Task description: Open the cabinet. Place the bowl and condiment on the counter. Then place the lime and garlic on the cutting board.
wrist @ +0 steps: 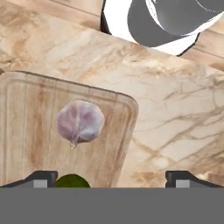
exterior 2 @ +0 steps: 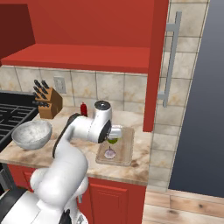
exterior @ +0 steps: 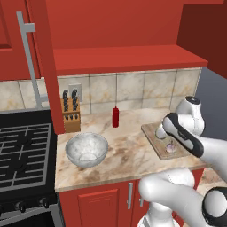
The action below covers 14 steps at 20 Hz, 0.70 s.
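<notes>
The cabinet stands open, its doors (exterior: 48, 66) (exterior 2: 157, 61) swung out. On the counter (exterior: 124, 150) rest the marbled bowl (exterior: 87, 149) (exterior 2: 31, 134) and the red condiment bottle (exterior: 115, 116) (exterior 2: 83, 108). The garlic (wrist: 80, 121) (exterior 2: 110, 153) (exterior: 170, 146) lies on the cutting board (wrist: 30, 131) (exterior 2: 126, 146) (exterior: 155, 133). Beside it on the board is the lime (wrist: 72, 180) (exterior 2: 113, 140), right by one fingertip (wrist: 41, 178). My gripper (wrist: 111, 179) (exterior 2: 114, 133) hovers just above the board, open, holding nothing.
A wooden knife block (exterior: 71, 113) (exterior 2: 47, 103) stands against the tiled wall. The gas stove (exterior: 22, 150) (exterior 2: 13, 113) borders the counter on the left. The open doors hang over the counter at both ends. The counter ends just right of the board.
</notes>
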Tool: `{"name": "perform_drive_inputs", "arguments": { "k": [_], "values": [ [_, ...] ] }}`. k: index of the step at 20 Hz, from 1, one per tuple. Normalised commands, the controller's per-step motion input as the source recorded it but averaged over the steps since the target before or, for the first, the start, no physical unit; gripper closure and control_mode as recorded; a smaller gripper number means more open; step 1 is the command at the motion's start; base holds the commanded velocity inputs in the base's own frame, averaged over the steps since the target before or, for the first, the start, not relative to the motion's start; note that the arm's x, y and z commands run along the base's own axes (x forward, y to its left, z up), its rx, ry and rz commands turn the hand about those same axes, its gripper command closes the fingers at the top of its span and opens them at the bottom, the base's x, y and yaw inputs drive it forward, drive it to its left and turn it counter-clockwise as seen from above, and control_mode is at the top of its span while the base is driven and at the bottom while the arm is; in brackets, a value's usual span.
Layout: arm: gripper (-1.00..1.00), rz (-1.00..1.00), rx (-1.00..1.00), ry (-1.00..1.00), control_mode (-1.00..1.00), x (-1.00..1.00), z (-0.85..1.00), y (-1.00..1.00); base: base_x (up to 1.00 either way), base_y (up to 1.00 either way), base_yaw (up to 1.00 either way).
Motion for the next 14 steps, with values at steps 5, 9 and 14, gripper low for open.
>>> {"name": "perform_drive_inputs", "arguments": {
  "k": [5,9,14],
  "values": [
    [-1.0,0.0,-0.08,0.0,-1.0,-0.77,0.53,1.0,0.0,0.0,0.0],
    [-1.0,0.0,-0.13,-0.01,-1.0,-0.82,0.43,1.0,0.0,0.0,0.0],
    [-1.0,0.0,-0.14,-0.06,-1.0,-0.63,0.29,1.0,0.0,0.0,0.0]
  ]
}}
